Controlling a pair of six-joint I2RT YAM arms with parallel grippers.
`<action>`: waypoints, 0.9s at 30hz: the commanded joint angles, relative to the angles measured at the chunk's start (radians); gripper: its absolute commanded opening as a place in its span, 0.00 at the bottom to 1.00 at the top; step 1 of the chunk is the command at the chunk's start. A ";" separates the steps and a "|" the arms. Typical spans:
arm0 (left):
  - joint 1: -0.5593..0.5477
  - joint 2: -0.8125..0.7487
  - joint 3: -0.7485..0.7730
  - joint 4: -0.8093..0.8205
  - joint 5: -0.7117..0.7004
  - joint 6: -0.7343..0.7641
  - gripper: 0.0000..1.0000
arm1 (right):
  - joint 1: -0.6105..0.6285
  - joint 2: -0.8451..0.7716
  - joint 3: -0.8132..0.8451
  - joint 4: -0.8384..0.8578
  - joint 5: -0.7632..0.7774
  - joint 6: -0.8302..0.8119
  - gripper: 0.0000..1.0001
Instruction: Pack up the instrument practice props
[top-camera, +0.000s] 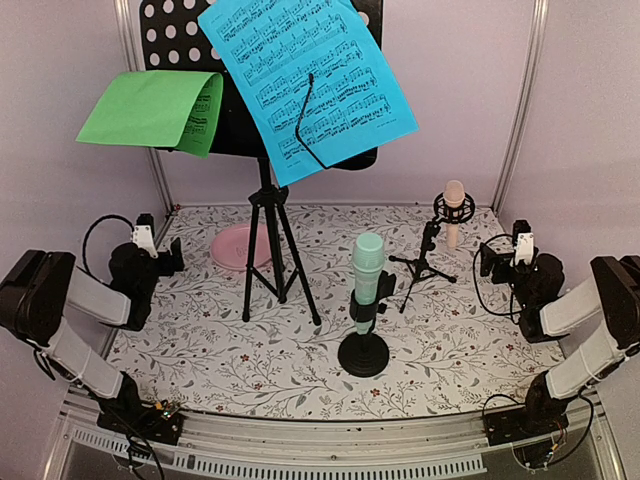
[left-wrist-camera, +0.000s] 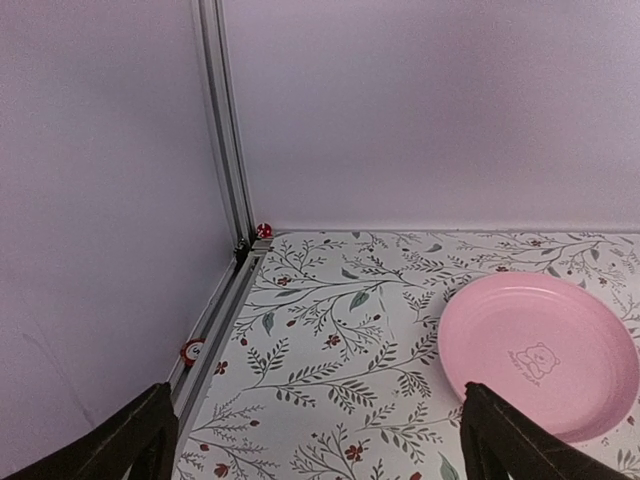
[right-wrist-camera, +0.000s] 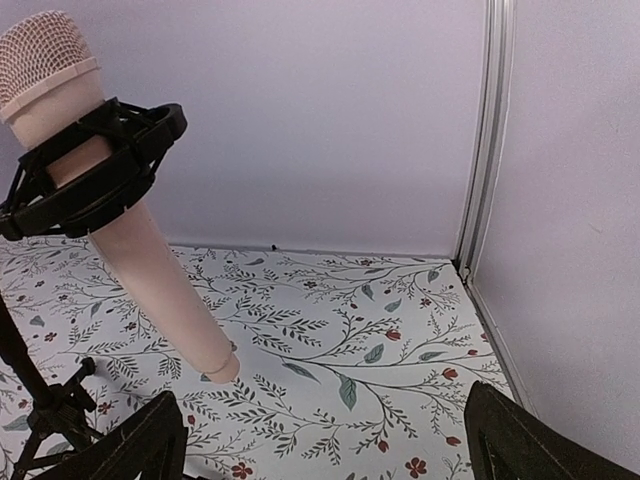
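Observation:
A black perforated music desk (top-camera: 175, 35) stands on tripod legs (top-camera: 272, 250) at the back. It holds a blue music sheet (top-camera: 305, 80) and a drooping green music sheet (top-camera: 155, 108). A mint-green microphone (top-camera: 366, 275) stands in a round-based holder at the centre front. A peach microphone (top-camera: 453, 210) sits in a small black tripod (top-camera: 425, 262) at the right; it also shows in the right wrist view (right-wrist-camera: 130, 230). My left gripper (left-wrist-camera: 315, 445) is open and empty at the left. My right gripper (right-wrist-camera: 325, 450) is open and empty at the right.
A pink round plate (top-camera: 238, 247) lies behind the stand's legs and shows in the left wrist view (left-wrist-camera: 545, 350). The floral mat (top-camera: 450, 340) is walled by pale panels with aluminium corner posts (top-camera: 520, 110).

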 joint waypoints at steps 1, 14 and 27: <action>0.007 -0.072 0.024 -0.097 -0.025 -0.014 0.99 | 0.005 -0.097 0.020 -0.083 0.001 -0.005 0.99; 0.016 -0.497 0.175 -0.677 -0.126 -0.198 0.99 | 0.022 -0.357 0.206 -0.650 0.239 0.151 0.99; 0.035 -0.746 0.161 -0.951 0.228 -0.522 0.99 | 0.029 -0.465 0.342 -0.920 0.095 0.303 0.99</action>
